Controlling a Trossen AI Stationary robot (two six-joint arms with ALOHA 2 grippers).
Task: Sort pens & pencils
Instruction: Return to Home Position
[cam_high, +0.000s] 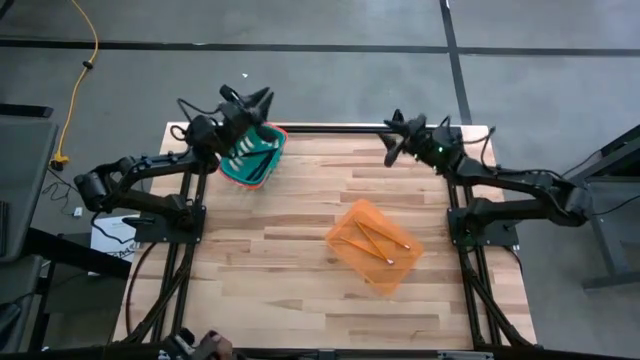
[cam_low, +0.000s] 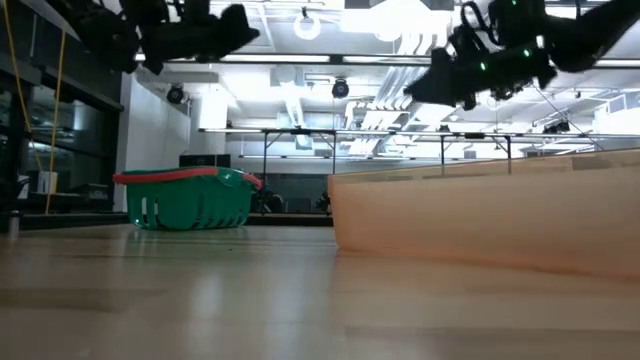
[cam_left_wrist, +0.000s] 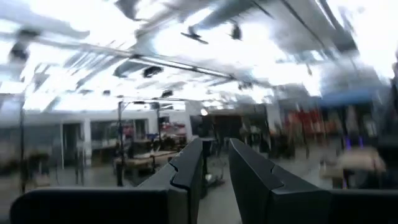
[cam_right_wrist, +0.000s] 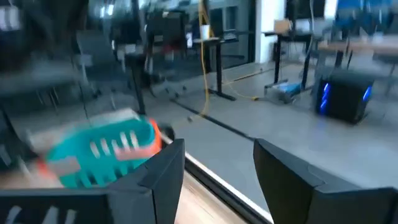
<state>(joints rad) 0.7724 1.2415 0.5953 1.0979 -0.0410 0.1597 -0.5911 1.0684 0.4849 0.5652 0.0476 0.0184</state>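
A green basket with a red rim stands near the table's far-left corner, with thin dark pens lying in it. An orange translucent basket sits right of centre and holds orange-yellow pencils on its floor. My left gripper is raised above the green basket's far rim, open by a narrow gap and holding nothing. My right gripper hangs high over the far edge, partly open and holding nothing.
Bare wooden tabletop stretches along the near edge and between the two baskets. A black rail runs along the far edge. A yellow cable lies on the floor beyond the table's left side.
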